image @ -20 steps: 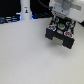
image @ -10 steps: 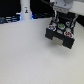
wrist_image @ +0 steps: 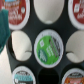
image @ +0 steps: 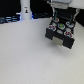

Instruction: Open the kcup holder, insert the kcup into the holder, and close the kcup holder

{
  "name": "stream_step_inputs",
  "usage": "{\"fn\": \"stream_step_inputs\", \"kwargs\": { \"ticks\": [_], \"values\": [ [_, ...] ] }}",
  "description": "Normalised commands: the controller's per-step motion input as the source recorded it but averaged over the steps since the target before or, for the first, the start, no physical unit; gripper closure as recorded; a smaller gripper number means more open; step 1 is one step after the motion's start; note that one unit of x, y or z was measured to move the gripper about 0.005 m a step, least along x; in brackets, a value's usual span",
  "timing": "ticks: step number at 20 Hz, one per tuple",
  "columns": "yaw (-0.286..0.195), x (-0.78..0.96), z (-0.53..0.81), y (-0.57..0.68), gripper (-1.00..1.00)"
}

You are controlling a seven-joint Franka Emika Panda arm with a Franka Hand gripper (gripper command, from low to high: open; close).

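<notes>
The kcup holder (image: pixel 63 38) is a black box at the far side of the white table, toward the exterior view's right, with its tray (wrist_image: pixel 31 61) of round slots exposed. The kcup (wrist_image: pixel 48 46), whitish with a bright green top, sits in the middle slot of that tray and appears as a green dot (image: pixel 60 26) in the exterior view. My gripper (image: pixel 61 16) hangs directly above the tray. No finger touches the kcup in the wrist view. The fingertips are visible above the tray in the exterior view, and one at the wrist view's left edge.
Pods with reddish tops (wrist_image: pixel 15 12) and dark tops (wrist_image: pixel 22 76) fill other slots, and several slots (wrist_image: pixel 20 45) are empty. A teal fingertip (wrist_image: pixel 3 30) sits at the wrist view's edge. A white bottle-like object (image: pixel 25 10) and dark clutter (image: pixel 9 20) line the back of the table (image: pixel 25 57).
</notes>
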Motion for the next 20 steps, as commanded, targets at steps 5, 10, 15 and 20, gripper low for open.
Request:
{"fn": "stream_step_inputs", "kwargs": {
  "ticks": [5,10,15,20],
  "values": [
    [0.044,0.57,0.02,-0.34,-1.00],
    [0.040,0.67,-0.01,-0.29,-1.00],
    [0.059,0.67,-0.02,-0.20,-1.00],
    [0.089,0.60,-0.14,0.00,-1.00]
  ]
}}
